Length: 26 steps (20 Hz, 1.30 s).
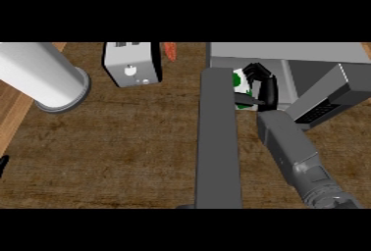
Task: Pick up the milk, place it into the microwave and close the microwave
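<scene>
At the upper right of the wooden surface [130, 147] stands the grey microwave [290, 51], its door [217, 137] swung wide open so that it shows edge-on as a long dark slab running from the oven's front toward the view's lower edge. Just inside the opening, between the door's hinge end and the right robot hand [264, 86], sits the milk [240, 84], a white carton with green print, mostly hidden by the door and by the black fingers. The right robot hand is curled round the carton, fingers wrapped over its far side and thumb lying across its near side, with the grey forearm slanting down to the lower right corner. To the right of the hand a dark grey block of the microwave's body juts out at an angle. At the left edge, low down, only a black tip of the left robot hand [4, 164] shows, and I cannot tell how it is held. On the upper left lies a large white cylinder [39, 73]; beside it stands a small grey toaster-like box [132, 63], with an orange-red object [169, 50] just to its right.
</scene>
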Each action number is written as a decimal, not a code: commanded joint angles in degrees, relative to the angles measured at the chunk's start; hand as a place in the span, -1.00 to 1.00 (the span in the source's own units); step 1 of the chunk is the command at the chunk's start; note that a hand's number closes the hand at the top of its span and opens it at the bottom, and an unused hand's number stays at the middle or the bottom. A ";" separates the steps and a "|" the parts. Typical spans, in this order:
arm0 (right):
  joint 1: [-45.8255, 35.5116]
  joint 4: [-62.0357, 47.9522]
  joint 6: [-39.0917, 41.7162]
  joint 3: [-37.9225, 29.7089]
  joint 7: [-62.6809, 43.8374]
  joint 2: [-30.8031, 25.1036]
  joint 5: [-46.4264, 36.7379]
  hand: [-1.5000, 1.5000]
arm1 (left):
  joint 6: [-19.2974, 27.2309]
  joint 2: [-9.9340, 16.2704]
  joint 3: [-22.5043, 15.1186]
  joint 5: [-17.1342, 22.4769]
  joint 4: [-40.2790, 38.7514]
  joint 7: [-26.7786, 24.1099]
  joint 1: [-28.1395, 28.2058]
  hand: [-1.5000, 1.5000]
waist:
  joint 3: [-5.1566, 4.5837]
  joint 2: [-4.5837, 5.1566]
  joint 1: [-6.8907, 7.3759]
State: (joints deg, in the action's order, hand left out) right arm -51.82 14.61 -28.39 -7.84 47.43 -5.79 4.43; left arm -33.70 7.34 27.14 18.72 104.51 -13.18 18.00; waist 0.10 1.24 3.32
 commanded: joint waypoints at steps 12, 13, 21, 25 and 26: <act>-7.31 -7.89 -20.94 1.97 -3.72 -2.81 -6.61 1.00 | 0.29 1.46 -0.56 -2.71 -5.58 -1.50 -5.82 -1.00 | 0.06 1.26 1.57; -7.13 -7.77 -20.73 1.26 -3.85 -3.87 -6.09 1.00 | -0.66 1.44 -0.26 -1.32 -3.20 -0.80 -3.45 -1.00 | 0.13 1.11 2.23; -5.54 -9.03 -18.87 -0.35 -4.35 -7.85 -5.54 1.00 | -0.54 1.13 -1.07 -2.81 -6.18 -2.08 -5.64 -1.00 | 0.16 1.58 2.67; -3.45 -9.51 -18.74 -0.47 -3.24 -8.76 -5.73 1.00 | -0.49 1.93 -1.55 -3.02 -7.31 -0.77 -7.08 -1.00 | 0.25 2.13 2.88; -4.50 -10.22 -18.69 -0.17 -4.60 -9.14 -6.11 1.00 | -1.80 2.03 -1.18 -2.74 -8.88 -2.55 -6.64 -1.00 | 0.16 2.23 3.55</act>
State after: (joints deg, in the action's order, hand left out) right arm -56.36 5.29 -46.50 -7.87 42.84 -13.87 -1.50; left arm -34.48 9.03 26.04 15.96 97.75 -14.82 11.88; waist 0.29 3.11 6.19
